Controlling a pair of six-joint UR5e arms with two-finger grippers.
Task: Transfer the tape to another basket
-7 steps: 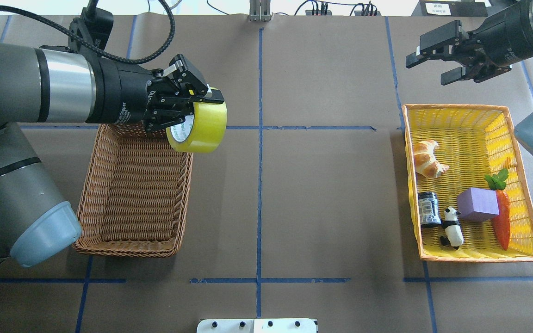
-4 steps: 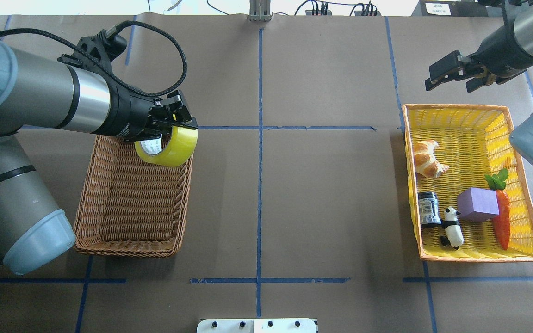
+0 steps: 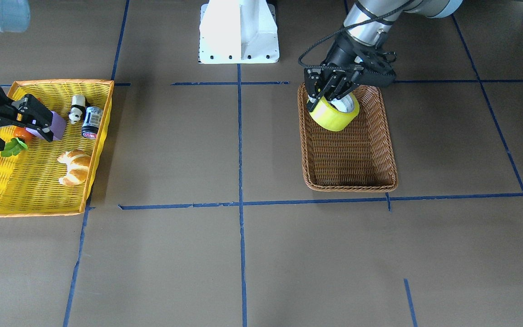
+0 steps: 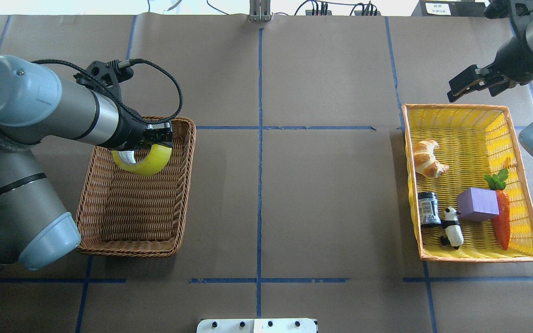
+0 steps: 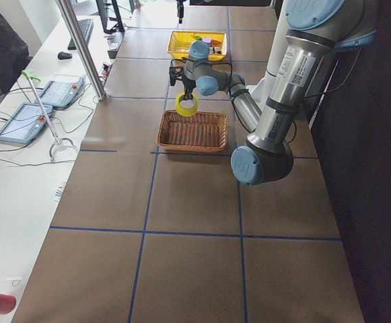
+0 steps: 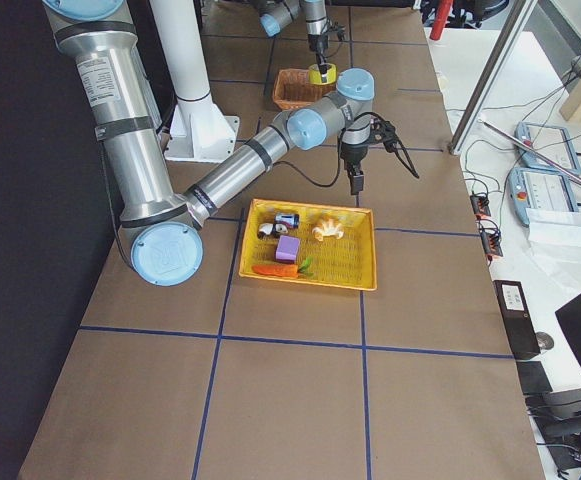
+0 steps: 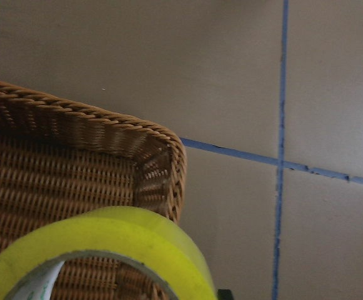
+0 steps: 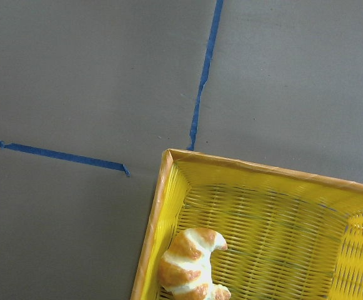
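Front-facing view: the left pincer [image 3: 324, 96] is clamped on the wall of the tape [image 3: 334, 117]. The roll hangs just under its fingers, over the half of the basket [image 3: 351, 185] farther from the robot's base. The roll is tilted, its white core opening turned up and toward the robot. It does not touch the basket's floor. The right pincer [image 3: 23, 136] is spread wide with nothing in it, overlapping one end of the yellow basket [image 3: 30, 210], which holds a croissant [image 3: 74, 167] among other small things.

Overhead view: the tape sits inside the braided rim near the basket's far right corner, directly below the left pincer. Its hole axis slants toward the arm, with the core showing on the wrist side. The right pincer hangs just past the yellow basket's far edge, well apart from the tape across the table [image 4: 322, 194].

Left side view: the roll shows as a ring facing the camera, under the pincer, at the basket's far end.

Right side view: the tape is a small yellow spot at the far basket.

Left wrist view: the roll's yellow edge fills the lower left, with the basket's corner behind it and blue lines [image 7: 280, 125] on the table.

Right wrist view: a corner of the yellow basket and the croissant
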